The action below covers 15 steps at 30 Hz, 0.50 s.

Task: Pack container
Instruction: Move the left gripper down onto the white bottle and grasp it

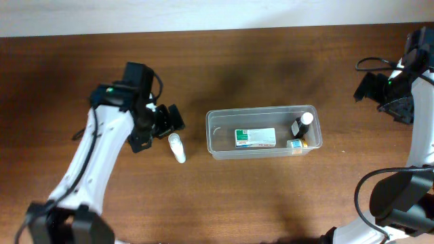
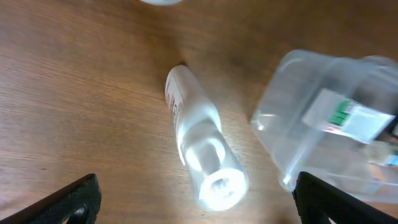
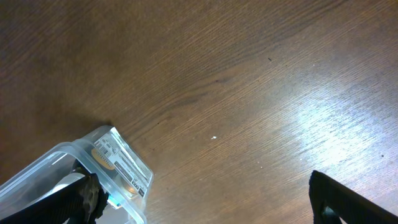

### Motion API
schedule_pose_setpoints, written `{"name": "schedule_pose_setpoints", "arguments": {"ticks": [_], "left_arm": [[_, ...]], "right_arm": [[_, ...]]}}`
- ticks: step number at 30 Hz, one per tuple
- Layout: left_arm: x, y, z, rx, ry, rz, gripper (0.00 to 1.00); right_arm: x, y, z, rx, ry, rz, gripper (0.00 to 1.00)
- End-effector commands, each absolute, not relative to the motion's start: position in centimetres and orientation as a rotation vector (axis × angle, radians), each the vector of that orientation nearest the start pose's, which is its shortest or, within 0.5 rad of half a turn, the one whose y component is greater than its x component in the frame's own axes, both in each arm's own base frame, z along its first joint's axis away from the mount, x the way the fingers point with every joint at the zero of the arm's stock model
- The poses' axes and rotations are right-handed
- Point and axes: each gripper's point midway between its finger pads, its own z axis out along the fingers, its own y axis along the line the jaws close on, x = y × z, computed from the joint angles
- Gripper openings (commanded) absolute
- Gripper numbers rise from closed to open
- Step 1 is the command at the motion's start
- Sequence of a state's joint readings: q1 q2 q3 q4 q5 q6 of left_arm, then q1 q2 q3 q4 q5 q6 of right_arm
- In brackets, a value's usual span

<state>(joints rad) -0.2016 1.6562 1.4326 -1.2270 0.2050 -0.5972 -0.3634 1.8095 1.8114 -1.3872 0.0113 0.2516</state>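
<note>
White bottle (image 2: 200,146): red lettering, seemingly illegible.

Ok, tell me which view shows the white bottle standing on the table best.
The left wrist view: the white bottle stands upright in the middle of the frame, large and close, one end toward the camera. The overhead view shows the bottle small, left of the container. The right wrist view does not show it.

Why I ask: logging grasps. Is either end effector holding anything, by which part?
Nothing is held: left end effector open near the white bottle, right end effector open.
</note>
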Motion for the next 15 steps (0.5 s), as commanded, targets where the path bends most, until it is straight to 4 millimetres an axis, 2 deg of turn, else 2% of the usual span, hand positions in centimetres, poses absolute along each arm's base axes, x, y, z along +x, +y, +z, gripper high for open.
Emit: {"name": "schedule_pose_setpoints", "arguments": {"ticks": [1,7,15], "left_arm": [[30.9,-11.1,11.7,-0.588,3.113,-0.323,0.99],[30.5,-11.7,9.4,-0.583,3.197,-0.272,1.0],[30.6,-11.1,8.6,-0.569,3.208,-0.202,0.99]], "right_arm": [[34.7,-13.7,18.7,0.911,2.82,-0.043,0.98],[34.7,-13.7,18.7,0.911,2.82,-0.043,0.99],[34.7,-13.7,18.7,0.911,2.82,-0.043,0.98]]}}
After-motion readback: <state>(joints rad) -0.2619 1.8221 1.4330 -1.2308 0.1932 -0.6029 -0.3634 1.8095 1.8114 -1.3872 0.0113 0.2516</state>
